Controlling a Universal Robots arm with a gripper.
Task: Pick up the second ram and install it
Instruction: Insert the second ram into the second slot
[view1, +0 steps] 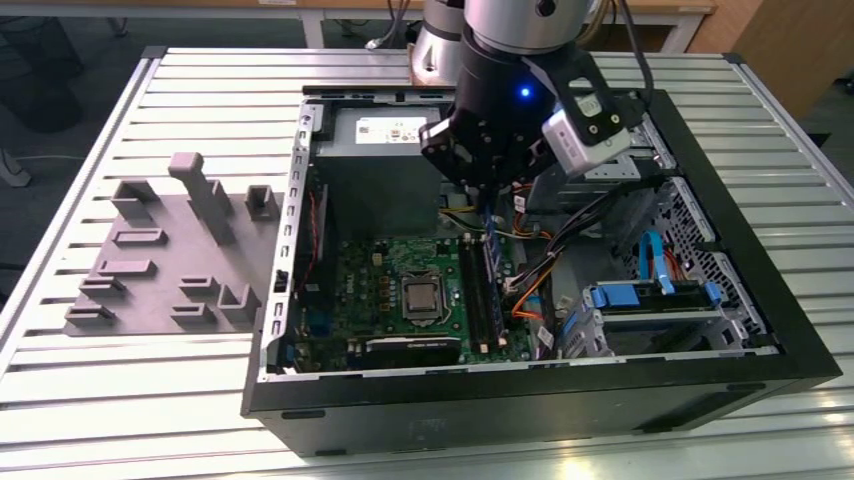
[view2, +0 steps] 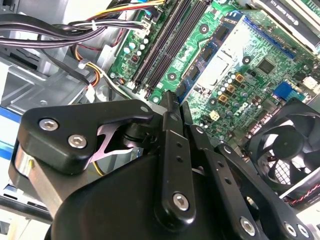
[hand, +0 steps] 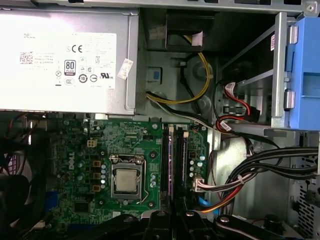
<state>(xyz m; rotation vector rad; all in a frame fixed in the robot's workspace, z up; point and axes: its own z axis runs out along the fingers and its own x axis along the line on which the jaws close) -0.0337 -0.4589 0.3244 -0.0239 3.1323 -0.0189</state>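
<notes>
Inside the open computer case (view1: 747, 330), the gripper (view1: 497, 215) hangs over the green motherboard (view1: 387, 290), its fingers (view2: 172, 125) closed on the second ram (view1: 495, 262), which stands on edge above the black memory slots (view1: 474, 290).

The motherboard (hand: 130, 165) is green with black memory slots (hand: 172, 160), inside a black computer case (view1: 534, 400). A grey fixture tray (view1: 160, 260) lies on a pale ribbed table (view1: 134, 400). The drive bracket (hand: 305, 75) is blue, and the gripper (view2: 172, 107) black.
</notes>
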